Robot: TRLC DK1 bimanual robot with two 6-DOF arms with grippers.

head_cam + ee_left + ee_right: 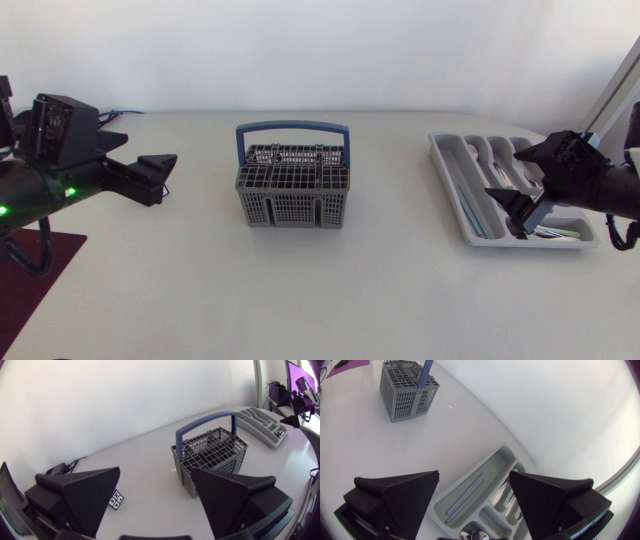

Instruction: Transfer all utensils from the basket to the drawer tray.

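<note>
Basket [292, 188]: mid-table, with its blue handle upright. No utensil stands above the rim. Cannot tell whether anything lies low in the cells.
Drawer tray [455, 185]: well apart from the basket, on the right arm's side. Utensils lie in its compartments.
Right gripper [520, 178]: far from the basket, over the tray. Fingers spread, nothing between them.
Left gripper [150, 178]: near the basket on its left-arm side, not touching. Fingers parted, empty.
Risk 1: the task could be called finished too soon. A short piece lying flat in a cell would be hidden by the grid walls.
Risk 2: if the left gripper goes in, the handle spans the top of the basket. A finger could catch it and tip or drag the basket, which looks light.
Right wrist view only: two thin lilac sticks [465, 495] lie in the long compartment, with a spoon bowl [472, 535] beside them. From overhead the gripper covers part of this.
Left wrist view only: a slanted look into the basket's open cells, and a small marker tag [116, 500] on the table short of the basket.
</note>
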